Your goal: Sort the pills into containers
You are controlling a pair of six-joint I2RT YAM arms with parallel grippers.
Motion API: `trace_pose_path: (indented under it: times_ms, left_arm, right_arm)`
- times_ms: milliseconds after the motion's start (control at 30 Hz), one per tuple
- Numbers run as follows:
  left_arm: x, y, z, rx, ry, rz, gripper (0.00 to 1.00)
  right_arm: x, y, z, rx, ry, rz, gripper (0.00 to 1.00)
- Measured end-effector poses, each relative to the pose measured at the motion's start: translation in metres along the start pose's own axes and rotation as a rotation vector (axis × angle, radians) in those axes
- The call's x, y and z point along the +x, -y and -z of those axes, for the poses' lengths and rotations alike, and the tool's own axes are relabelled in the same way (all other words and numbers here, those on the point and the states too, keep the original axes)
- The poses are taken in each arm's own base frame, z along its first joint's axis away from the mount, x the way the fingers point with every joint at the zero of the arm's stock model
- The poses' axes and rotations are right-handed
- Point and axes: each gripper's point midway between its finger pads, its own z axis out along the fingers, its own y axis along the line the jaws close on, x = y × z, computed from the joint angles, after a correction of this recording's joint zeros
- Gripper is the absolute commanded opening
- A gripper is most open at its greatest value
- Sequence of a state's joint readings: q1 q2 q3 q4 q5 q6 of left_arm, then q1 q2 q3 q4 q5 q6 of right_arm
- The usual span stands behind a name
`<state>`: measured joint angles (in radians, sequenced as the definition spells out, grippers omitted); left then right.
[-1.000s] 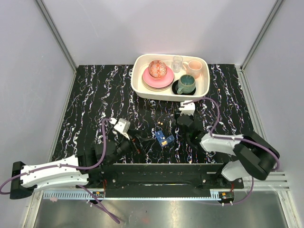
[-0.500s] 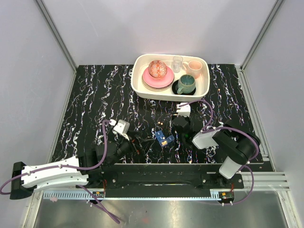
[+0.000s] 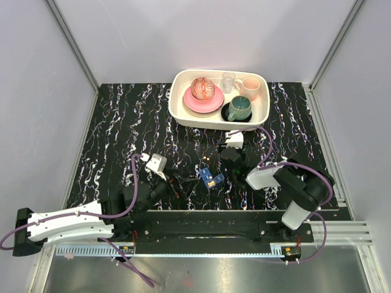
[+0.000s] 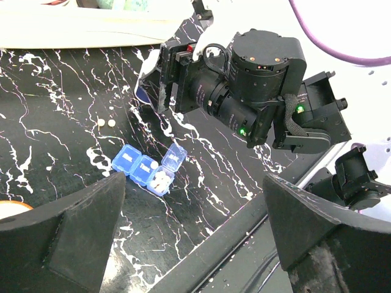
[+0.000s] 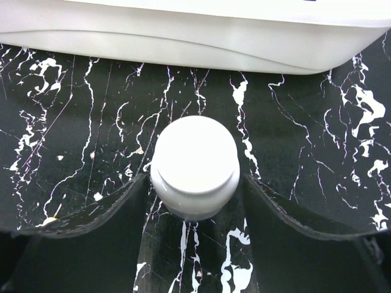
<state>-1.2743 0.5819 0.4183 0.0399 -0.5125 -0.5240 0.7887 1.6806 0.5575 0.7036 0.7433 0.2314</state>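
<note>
Tabletop (image 4: 61,97): pill box (image 4: 148,169) before left claw (image 4: 194,183)

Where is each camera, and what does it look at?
Top external: high behind, looking down at the table, left arm and right arm.
Left wrist: faces the blue pill box and right arm; own jaws below.
Right wrist: looks down at the white bottle between its jaws.
Shared: top and left wrist both show the blue pill box.

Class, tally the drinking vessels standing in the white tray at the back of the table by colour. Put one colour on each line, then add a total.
Clear glass: 1
Pink cup: 1
Teal mug: 1
Total in the white tray: 3
</note>
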Motion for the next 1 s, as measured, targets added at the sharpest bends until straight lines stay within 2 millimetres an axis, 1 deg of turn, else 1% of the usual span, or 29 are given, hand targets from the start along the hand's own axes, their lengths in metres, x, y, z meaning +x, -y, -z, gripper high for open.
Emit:
trace_pose_path:
  times_ms: [33, 100, 233, 300, 367, 467, 600, 667, 733, 767, 833, 900, 933, 1000]
  left_arm:
    - [0.0, 0.0, 0.0, 0.0, 0.0, 0.001, 0.99]
    - [0.001, 0.0, 0.0, -0.001, -0.001, 0.0, 0.99]
    - [-0.001, 0.0, 0.001, 0.003, 0.004, 0.007, 0.99]
    - [-0.002, 0.0, 0.002, 0.006, 0.011, 0.012, 0.99]
    - [-0.002, -0.001, 0.003, 0.009, 0.016, 0.016, 0.99]
    - [-0.001, -0.003, 0.004, 0.002, 0.015, 0.017, 0.99]
    - [-0.002, -0.007, 0.002, -0.016, 0.022, 0.021, 0.99]
    - [-0.002, -0.012, -0.003, -0.037, 0.025, 0.02, 0.99]
    - [-0.001, -0.022, -0.011, -0.067, 0.022, 0.022, 0.99]
    - [0.0, -0.028, -0.017, -0.083, 0.016, 0.023, 0.98]
    - [0.0, -0.044, -0.028, -0.117, 0.01, 0.031, 0.95]
    - [0.004, -0.061, -0.041, -0.143, -0.015, 0.038, 0.91]
    - [0.008, -0.072, -0.048, -0.16, -0.035, 0.037, 0.9]
    - [0.019, -0.085, -0.059, -0.173, -0.09, 0.028, 0.88]
  right_arm:
    - [-0.001, -0.001, 0.0, 0.0, 0.0, 0.001, 0.73]
    - [-0.002, -0.002, -0.001, 0.0, -0.003, 0.006, 0.75]
    - [-0.004, -0.002, 0.0, -0.002, -0.007, 0.011, 0.85]
    - [-0.006, -0.002, 0.001, -0.003, -0.008, 0.012, 0.87]
    - [-0.015, -0.001, 0.005, -0.006, 0.001, 0.006, 0.89]
    - [-0.039, 0.002, 0.014, -0.016, 0.035, -0.014, 0.89]
    - [-0.085, 0.007, 0.034, -0.041, 0.099, -0.053, 0.89]
    - [-0.109, 0.007, 0.045, -0.066, 0.117, -0.069, 0.89]
    - [-0.13, 0.007, 0.058, -0.1, 0.126, -0.084, 0.86]
    - [-0.137, 0.007, 0.064, -0.12, 0.121, -0.084, 0.85]
    - [-0.142, 0.007, 0.075, -0.153, 0.103, -0.084, 0.82]
    - [-0.14, 0.01, 0.089, -0.191, 0.061, -0.078, 0.81]
    - [-0.136, 0.012, 0.095, -0.207, 0.036, -0.075, 0.79]
    - [-0.129, 0.016, 0.107, -0.232, -0.007, -0.076, 0.78]
